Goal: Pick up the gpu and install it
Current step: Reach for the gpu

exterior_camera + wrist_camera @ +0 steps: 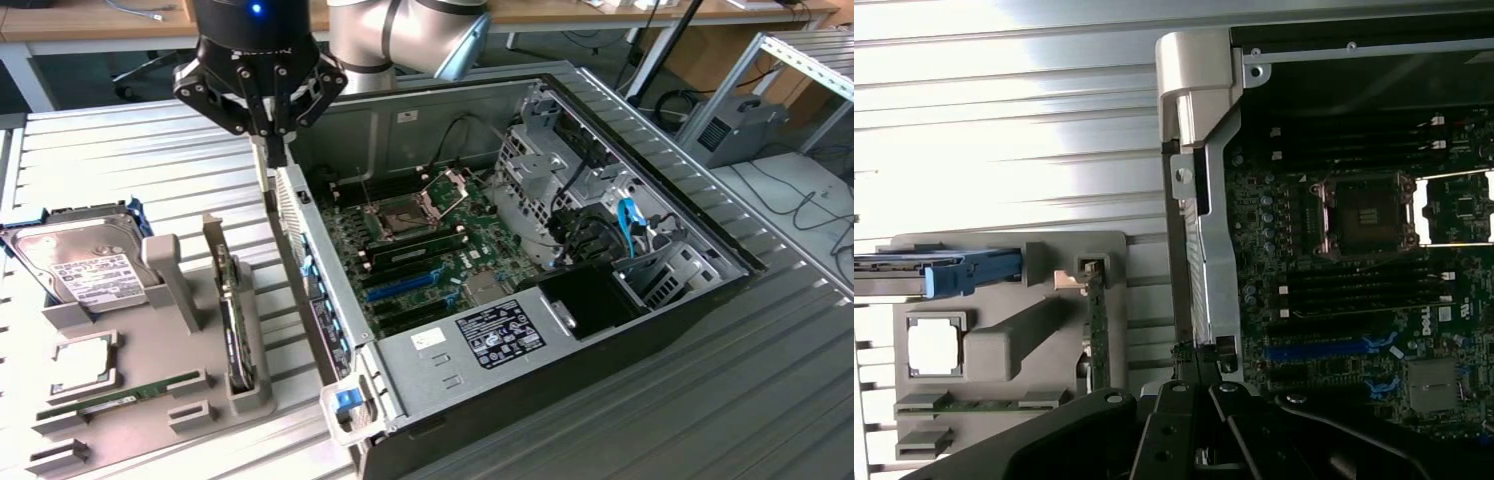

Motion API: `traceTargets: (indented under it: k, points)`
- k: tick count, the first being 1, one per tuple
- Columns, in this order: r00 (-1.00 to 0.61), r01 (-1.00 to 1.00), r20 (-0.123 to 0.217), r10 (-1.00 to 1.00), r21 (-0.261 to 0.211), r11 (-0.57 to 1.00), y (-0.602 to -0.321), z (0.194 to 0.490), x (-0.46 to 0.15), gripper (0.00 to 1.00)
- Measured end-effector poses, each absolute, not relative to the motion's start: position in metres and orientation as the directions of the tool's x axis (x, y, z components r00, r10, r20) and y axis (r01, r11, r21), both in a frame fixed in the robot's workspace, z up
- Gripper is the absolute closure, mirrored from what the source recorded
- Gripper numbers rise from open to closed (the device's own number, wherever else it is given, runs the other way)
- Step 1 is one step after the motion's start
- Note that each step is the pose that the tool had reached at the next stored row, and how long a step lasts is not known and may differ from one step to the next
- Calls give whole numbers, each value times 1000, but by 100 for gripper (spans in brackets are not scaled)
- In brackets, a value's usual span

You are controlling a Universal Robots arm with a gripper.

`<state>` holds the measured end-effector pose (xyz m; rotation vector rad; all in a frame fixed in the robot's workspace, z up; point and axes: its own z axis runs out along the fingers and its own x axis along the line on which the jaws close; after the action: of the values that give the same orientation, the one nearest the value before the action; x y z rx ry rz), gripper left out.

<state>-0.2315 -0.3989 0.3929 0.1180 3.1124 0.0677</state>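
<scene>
The gpu (236,335) stands on edge in a slot of the grey holder (171,285) at the exterior view's left, its silver bracket at the far end. From the wrist it is an edge-on green card (1094,335). My gripper (276,150) hangs above the rear wall of the open computer case (441,345), well beyond the gpu and apart from it. Its fingers are shut with nothing between them. In the wrist view the gripper (1199,385) sits over the case's edge, beside the motherboard (1354,300) with its blue slots (1324,350).
On the grey holder lie a hard drive with a white label (83,268), a square processor chip (83,365) and a long memory stick (123,395). Cables and a drive cage (587,200) fill the case's far side. Ribbed metal tabletop (120,160) surrounds everything.
</scene>
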Motion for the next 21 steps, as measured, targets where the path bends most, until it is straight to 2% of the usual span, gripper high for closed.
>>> traceTargets:
  k: [16, 21]
  points:
    - [-997, 75, -24, 76, 44, 996, -399, 393, -241, 89]
    - [-997, 75, -24, 76, 44, 996, -399, 392, -265, 89]
